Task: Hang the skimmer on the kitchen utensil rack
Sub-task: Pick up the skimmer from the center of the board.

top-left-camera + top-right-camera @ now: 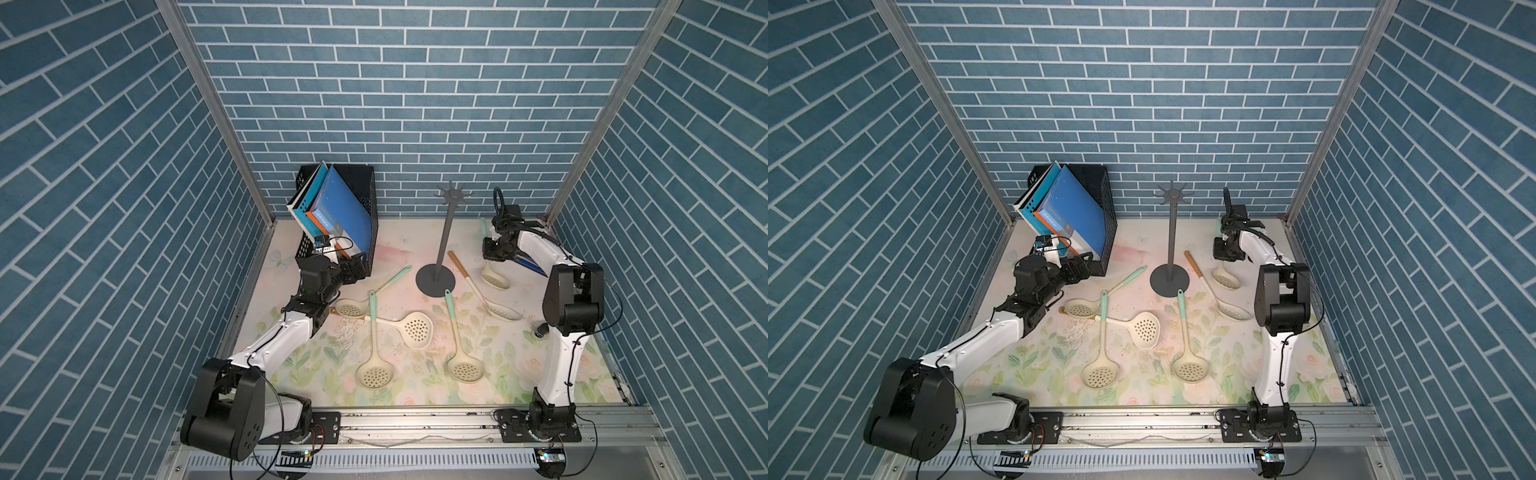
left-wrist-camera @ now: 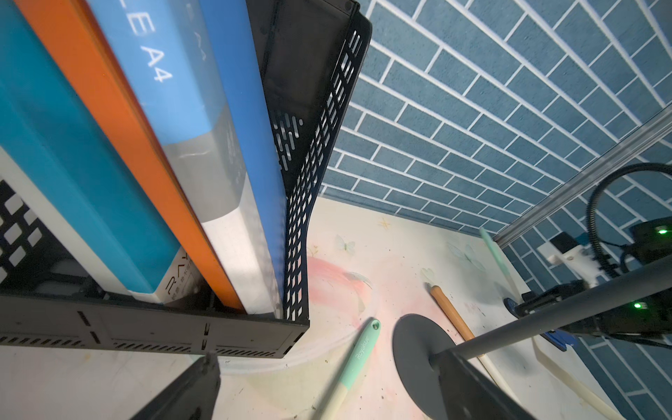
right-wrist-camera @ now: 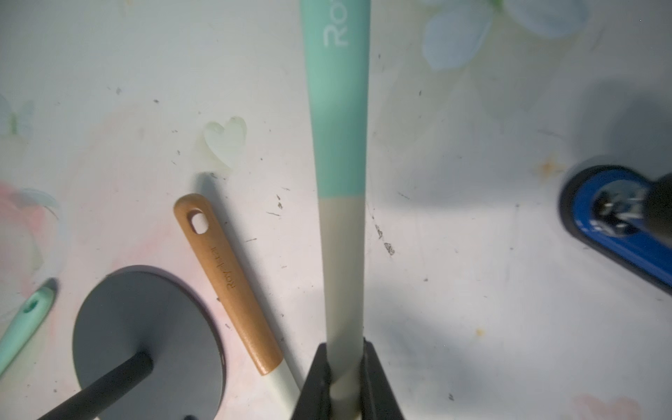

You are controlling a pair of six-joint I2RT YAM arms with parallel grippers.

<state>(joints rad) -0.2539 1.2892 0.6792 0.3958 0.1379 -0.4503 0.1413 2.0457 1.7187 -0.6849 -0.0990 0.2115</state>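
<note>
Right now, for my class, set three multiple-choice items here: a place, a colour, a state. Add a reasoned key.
1. Where is the kitchen utensil rack? A. in the file box B. upright on the table C. in the left gripper
2. Which colour is the handle end of the skimmer in the right gripper? A. mint green B. red C. black
3. What hangs on the rack's hooks? A. two skimmers B. one skimmer C. nothing
Key: B, its base rests on the table; A, mint shows in the right wrist view; C, the hooks are bare.
</note>
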